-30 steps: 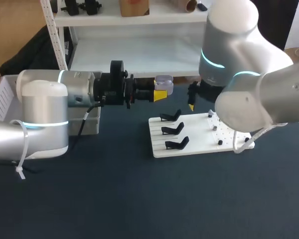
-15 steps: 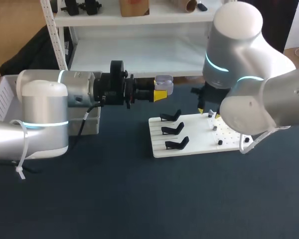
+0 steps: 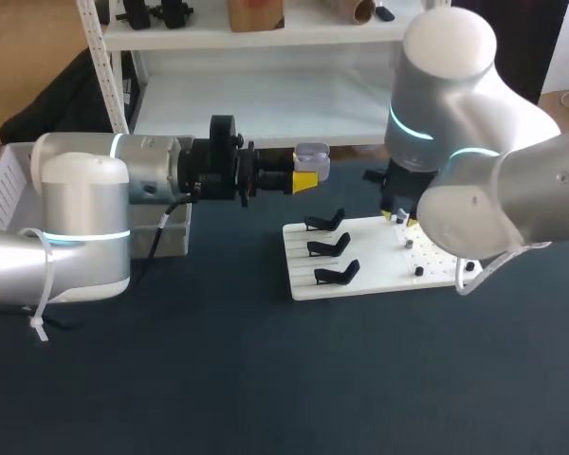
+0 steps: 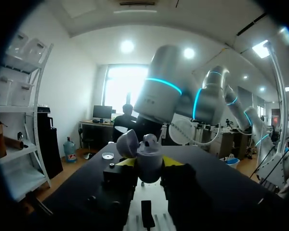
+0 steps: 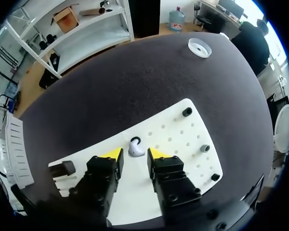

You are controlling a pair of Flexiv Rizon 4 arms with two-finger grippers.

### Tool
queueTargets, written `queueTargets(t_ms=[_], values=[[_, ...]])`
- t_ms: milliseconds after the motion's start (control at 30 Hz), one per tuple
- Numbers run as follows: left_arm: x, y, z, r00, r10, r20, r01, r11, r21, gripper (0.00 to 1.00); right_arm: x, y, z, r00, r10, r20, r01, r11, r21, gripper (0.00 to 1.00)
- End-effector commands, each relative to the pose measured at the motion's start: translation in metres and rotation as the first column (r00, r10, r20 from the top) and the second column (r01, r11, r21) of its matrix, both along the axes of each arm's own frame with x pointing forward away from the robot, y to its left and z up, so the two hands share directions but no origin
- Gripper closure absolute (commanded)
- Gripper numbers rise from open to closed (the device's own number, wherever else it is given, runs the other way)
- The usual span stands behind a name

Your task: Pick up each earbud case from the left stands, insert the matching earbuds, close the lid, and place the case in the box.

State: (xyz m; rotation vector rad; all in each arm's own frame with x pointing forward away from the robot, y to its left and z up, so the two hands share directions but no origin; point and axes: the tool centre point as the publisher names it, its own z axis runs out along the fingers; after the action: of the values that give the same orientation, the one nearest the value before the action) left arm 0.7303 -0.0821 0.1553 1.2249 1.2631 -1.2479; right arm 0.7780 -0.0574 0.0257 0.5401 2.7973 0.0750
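Left gripper [image 4: 148, 162] clamps open-lidded earbud case [image 4: 147, 150]; right gripper [image 5: 135, 155] parted astride earbud [image 5: 135, 148] on white board [image 5: 178, 144]; black stands [image 3: 328, 246] beside.

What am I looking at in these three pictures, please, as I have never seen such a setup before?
You are looking at two robot arms working at a dark table. The wide picture comes from a fixed camera above and behind the robot. The two round ones come from cameras on each arm's wrist, looking out along its fingers.

The left gripper holds a small earbud case with its lid open, clamped between two yellow-tipped fingers.

On the table lies a white board with three empty black stands and a few small pegs. The right gripper hangs open just above the board, and a white earbud lies on the board between its fingers. A white box stands at the far left.
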Motion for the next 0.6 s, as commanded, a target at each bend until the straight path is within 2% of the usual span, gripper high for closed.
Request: queueTargets(t_ms=[33,200,367,600], values=[[-0.0010,-0.0001,-0.0004,1.000,0.003,0.001,-0.003,1.000,-0.001,1.00,0.0002,0.0006,-0.0010,1.000,-0.007,0.001,0.007,1.000,-0.003,0.74],[-0.0010,-0.0001,-0.0004,1.000,0.003,0.001,-0.003,1.000,-0.001,1.00,0.0000,0.0003,-0.0027,1.000,-0.013,-0.003,0.013,1.000,0.000,0.75],[-0.0010,-0.0001,-0.0004,1.000,0.003,0.001,-0.003,1.000,-0.001,1.00,0.0006,0.0002,-0.0037,1.000,-0.017,-0.008,0.017,1.000,-0.006,1.00],[-0.0010,-0.0001,-0.0004,1.000,0.003,0.001,-0.003,1.000,-0.001,1.00,-0.0004,-0.0002,0.0026,1.000,-0.011,-0.018,0.011,1.000,-0.013,1.00]])
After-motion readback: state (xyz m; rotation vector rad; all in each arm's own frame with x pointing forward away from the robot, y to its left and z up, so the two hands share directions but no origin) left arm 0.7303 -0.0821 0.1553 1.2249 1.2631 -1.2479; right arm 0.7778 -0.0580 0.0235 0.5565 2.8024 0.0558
